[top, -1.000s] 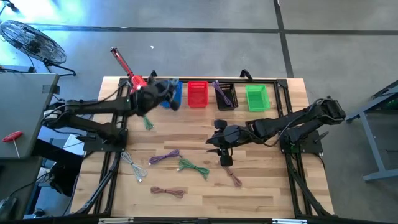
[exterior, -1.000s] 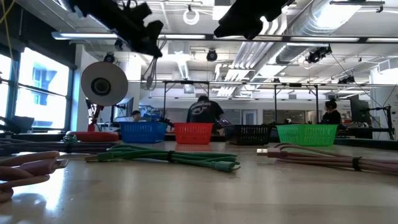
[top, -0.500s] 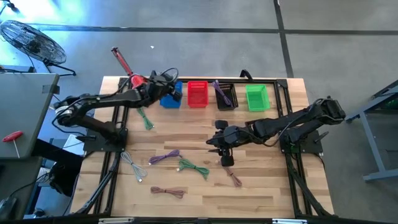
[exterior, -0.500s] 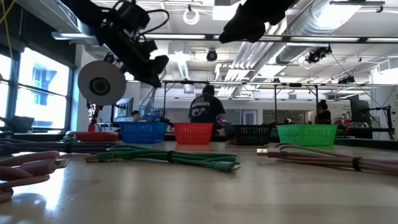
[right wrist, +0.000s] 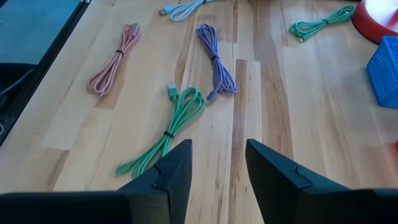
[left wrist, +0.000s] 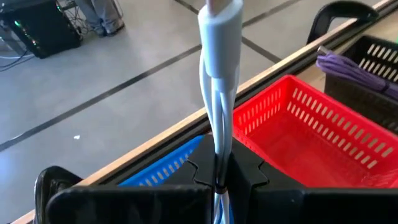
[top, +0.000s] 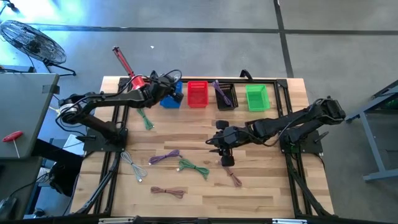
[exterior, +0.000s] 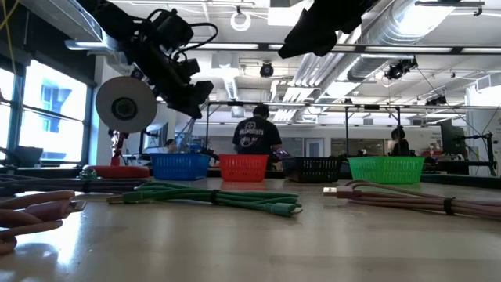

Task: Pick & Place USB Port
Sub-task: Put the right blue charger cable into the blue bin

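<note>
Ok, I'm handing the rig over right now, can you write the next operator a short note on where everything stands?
Left gripper: shut on a pale blue cable, held by the blue basket at the far edge.
Right gripper: open, empty, above mid-table near the green cable.
Baskets in a row along the far edge: blue, red basket, black basket, green basket.
Done: a purple cable lies in the black basket.
Left: drop the held cable. Loose on the table: two green cables, a purple, two pink, and a pale one.
</note>
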`<action>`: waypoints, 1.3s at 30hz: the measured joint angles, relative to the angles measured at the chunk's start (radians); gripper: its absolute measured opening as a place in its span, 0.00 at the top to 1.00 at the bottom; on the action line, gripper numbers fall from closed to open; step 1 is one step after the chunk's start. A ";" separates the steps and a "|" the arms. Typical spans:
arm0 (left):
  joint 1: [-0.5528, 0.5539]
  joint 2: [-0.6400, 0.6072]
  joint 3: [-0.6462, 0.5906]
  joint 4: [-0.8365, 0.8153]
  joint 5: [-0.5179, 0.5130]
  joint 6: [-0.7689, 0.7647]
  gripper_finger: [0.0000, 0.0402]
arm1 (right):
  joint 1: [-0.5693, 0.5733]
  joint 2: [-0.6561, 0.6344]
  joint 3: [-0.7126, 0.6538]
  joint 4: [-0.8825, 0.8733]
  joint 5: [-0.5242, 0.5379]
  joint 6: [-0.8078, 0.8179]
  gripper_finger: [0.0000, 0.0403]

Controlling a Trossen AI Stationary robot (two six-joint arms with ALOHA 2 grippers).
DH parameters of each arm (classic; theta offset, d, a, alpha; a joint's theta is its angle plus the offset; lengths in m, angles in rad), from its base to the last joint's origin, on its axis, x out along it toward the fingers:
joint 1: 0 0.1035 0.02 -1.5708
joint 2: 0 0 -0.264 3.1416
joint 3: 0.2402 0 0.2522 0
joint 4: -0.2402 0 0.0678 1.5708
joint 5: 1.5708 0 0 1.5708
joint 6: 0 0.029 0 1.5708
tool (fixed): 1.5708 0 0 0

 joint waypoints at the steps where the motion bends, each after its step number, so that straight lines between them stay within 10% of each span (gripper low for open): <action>1: 0.000 0.000 0.000 -0.011 0.000 0.000 0.98 | 0.000 0.000 0.000 0.000 0.000 0.000 0.65; 39: 0.000 0.050 0.001 -0.139 0.034 -0.064 0.97 | 0.000 0.000 0.000 -0.001 -0.008 0.018 0.65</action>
